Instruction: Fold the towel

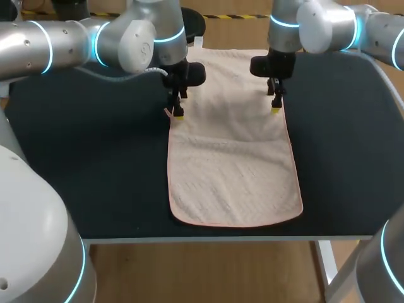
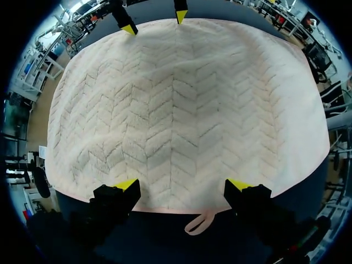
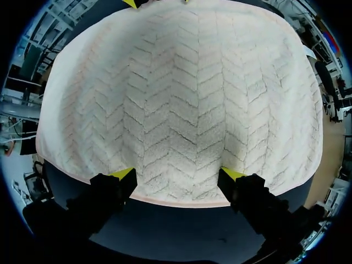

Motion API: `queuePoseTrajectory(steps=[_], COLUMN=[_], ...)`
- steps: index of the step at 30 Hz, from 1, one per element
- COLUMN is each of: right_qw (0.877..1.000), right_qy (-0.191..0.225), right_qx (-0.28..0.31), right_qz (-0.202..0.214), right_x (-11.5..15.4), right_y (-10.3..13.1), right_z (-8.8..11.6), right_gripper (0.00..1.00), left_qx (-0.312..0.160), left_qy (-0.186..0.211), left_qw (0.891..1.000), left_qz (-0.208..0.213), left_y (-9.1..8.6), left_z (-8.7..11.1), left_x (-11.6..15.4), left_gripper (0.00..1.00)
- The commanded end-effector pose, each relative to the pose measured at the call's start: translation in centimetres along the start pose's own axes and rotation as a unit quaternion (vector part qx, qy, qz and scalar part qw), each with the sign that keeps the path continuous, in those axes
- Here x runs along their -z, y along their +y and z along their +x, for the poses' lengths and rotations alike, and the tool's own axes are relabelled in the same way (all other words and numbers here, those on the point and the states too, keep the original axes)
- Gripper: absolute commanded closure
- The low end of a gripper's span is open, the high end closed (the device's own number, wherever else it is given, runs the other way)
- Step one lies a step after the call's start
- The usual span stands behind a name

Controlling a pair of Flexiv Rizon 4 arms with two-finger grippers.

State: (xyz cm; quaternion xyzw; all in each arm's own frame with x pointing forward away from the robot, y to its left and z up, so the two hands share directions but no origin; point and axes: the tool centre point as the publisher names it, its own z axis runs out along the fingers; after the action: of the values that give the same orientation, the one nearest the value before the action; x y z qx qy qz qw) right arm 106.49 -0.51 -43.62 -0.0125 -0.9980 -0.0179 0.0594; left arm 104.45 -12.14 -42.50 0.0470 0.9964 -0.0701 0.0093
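A cream towel (image 1: pixel 230 164) with a herringbone weave lies flat on the dark table (image 1: pixel 95 164), its long side running from far to near. My left gripper (image 1: pixel 178 113) hangs open at the towel's left edge, about halfway along. In the left wrist view its fingertips (image 2: pixel 127 184) rest just inside that edge of the towel (image 2: pixel 181 104), beside a small hanging loop (image 2: pixel 199 223). My right gripper (image 1: pixel 276 107) is open at the opposite edge; its yellow tips (image 3: pixel 124 175) sit on the towel (image 3: pixel 181 99) near its hem. Neither gripper holds cloth.
Bare dark tabletop (image 1: pixel 341 139) stretches on both sides of the towel. The table's front edge (image 1: pixel 208 238) runs just below the towel's near hem. Each wrist view shows the other arm's yellow tips (image 2: pixel 129 27) across the towel.
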Motion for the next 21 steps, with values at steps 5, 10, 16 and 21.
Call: queuePoseTrajectory(steps=[5,10,16,21], right_qw=[1.000,1.000,1.000,1.000], right_qy=[0.009,0.013,0.019,0.025], right_qx=[-0.008,-0.009,-0.009,-0.011], right_qz=[0.001,-0.001,-0.004,-0.004], right_x=[-0.4,-0.7,-1.2,-1.4], right_y=[-0.1,0.0,-0.1,-0.1], right_z=[-0.8,-0.8,-0.6,-0.3], right_gripper=[0.00,0.00,0.11,1.00], left_qx=[-0.009,-0.009,-0.011,-0.010], left_qy=[0.004,0.007,0.008,0.008], left_qw=[1.000,1.000,1.000,1.000], left_qz=[0.000,-0.001,-0.002,-0.001], left_y=[-0.1,0.0,-0.1,-0.1], left_z=[-1.2,-1.4,-1.5,-1.7], left_x=[-1.6,-1.9,-2.1,-2.2], left_gripper=[0.00,0.00,0.00,0.73])
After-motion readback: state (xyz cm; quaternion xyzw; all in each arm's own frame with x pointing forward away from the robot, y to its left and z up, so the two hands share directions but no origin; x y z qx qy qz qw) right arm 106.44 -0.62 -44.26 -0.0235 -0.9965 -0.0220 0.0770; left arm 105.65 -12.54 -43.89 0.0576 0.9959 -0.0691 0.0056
